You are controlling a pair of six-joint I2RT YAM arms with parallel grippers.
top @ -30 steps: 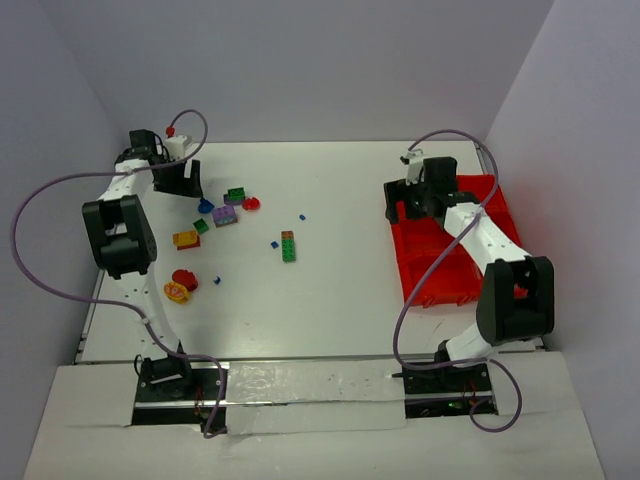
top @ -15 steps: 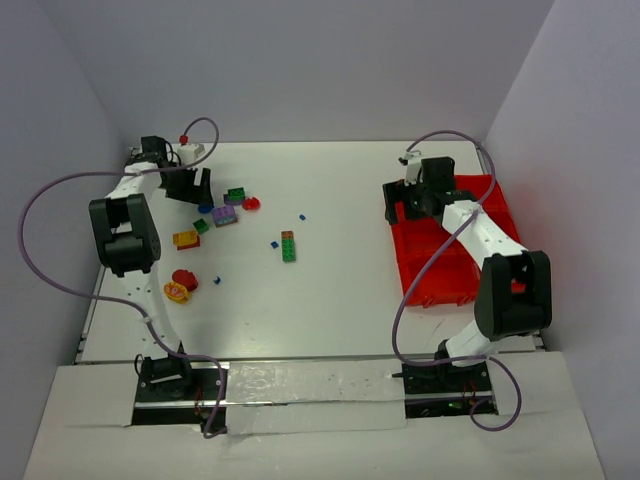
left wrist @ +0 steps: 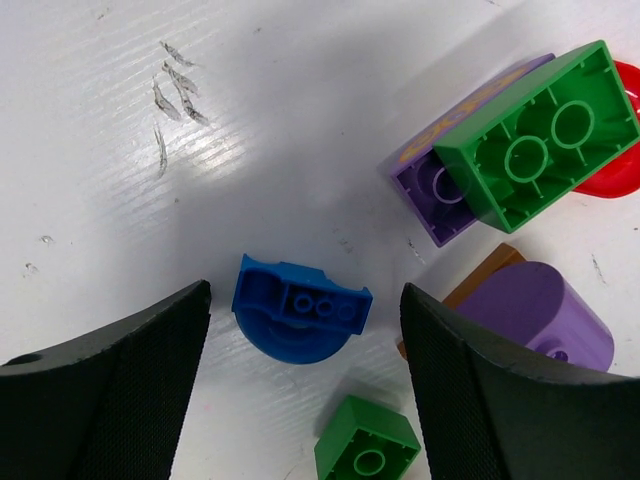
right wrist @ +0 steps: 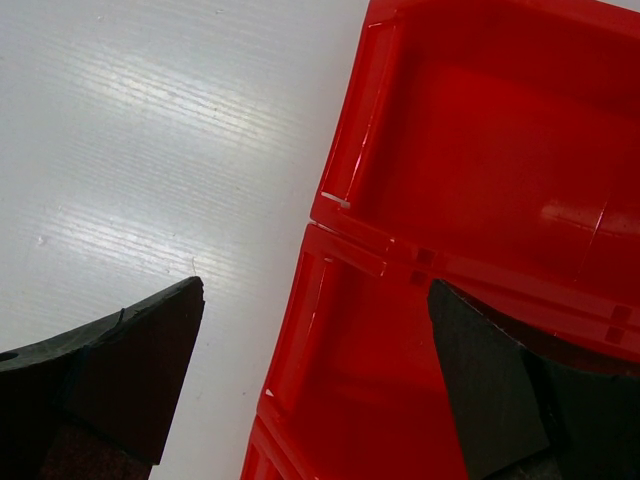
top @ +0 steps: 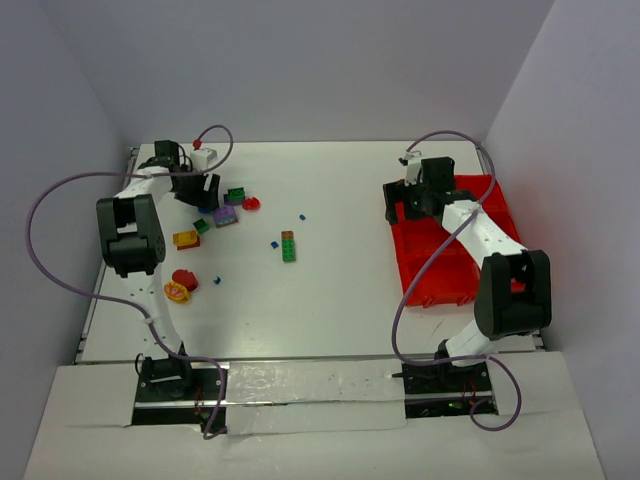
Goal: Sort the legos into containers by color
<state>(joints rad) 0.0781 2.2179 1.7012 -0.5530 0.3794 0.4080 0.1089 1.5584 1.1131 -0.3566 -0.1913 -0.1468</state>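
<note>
As far as I can see, nothing is sorted yet. The legos [top: 225,215] lie loose around the table's ten o'clock, and the red tray [top: 440,282] at three o'clock shows bare compartments wherever the arm doesn't hide them. My left gripper [left wrist: 302,300] stands wide astride a blue rounded piece [left wrist: 300,325], clear of it on both sides, while my right gripper [right wrist: 315,290] hangs wide and empty over the tray's nine o'clock rim.

Setting: robotics lab test cell. White tabletop [top: 340,300] boxed on three sides by plain pale partition walls [top: 300,70]. Left arm [top: 127,235] and right arm [top: 480,235] bolted at near edge, purple cables [top: 28,225] looping free, silver tape [top: 300,385] across the base board. Props: legos [top: 225,215], red compartment tray [top: 440,275].
</note>
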